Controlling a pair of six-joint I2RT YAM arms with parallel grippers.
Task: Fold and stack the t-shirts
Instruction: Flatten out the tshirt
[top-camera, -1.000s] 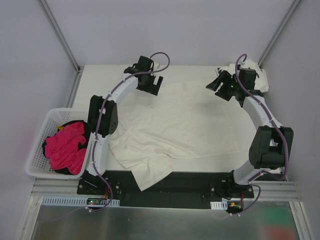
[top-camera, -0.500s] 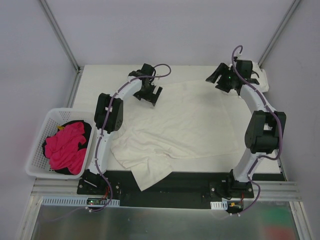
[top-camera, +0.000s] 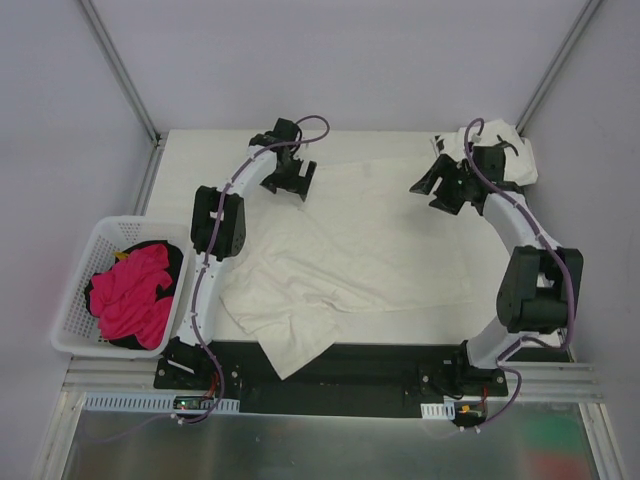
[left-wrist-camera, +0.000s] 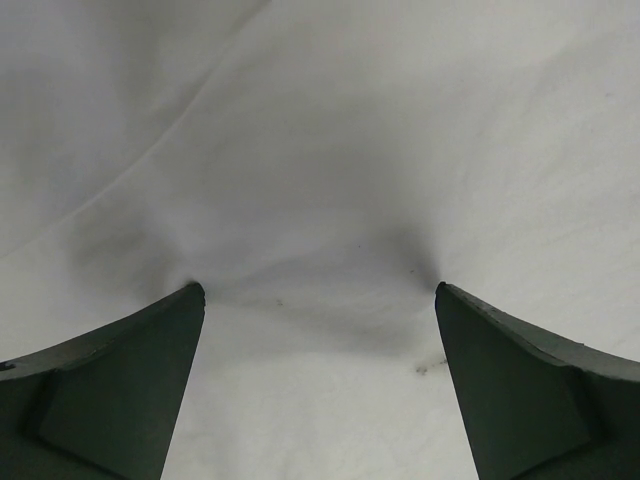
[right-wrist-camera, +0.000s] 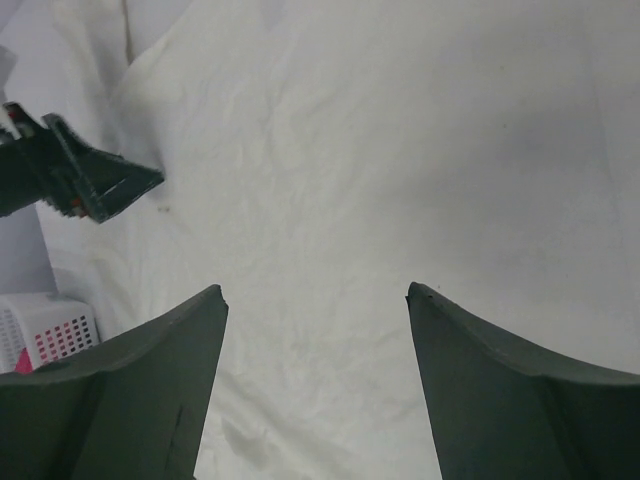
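Observation:
The large cream-white t-shirt (top-camera: 360, 240) lies spread and wrinkled across the table, with one corner hanging over the near edge. My left gripper (top-camera: 288, 182) is open at the shirt's far left edge. In the left wrist view (left-wrist-camera: 318, 290) both fingertips (left-wrist-camera: 192, 295) touch the cloth and dent it. My right gripper (top-camera: 436, 186) is open over the shirt's far right part, and in the right wrist view (right-wrist-camera: 316, 290) nothing is between its fingers. A bunched white shirt with dark marks (top-camera: 505, 150) lies in the back right corner.
A white basket (top-camera: 72, 300) holding pink cloth (top-camera: 130, 295) on dark cloth stands off the table's left edge. Its corner shows in the right wrist view (right-wrist-camera: 45, 330), as does the left gripper (right-wrist-camera: 90, 185). Grey walls enclose the table.
The left gripper has moved down to the cloth and slightly left at the shirt's far edge. The right gripper swung toward the back corner, then came forward over the shirt. Both stay open.

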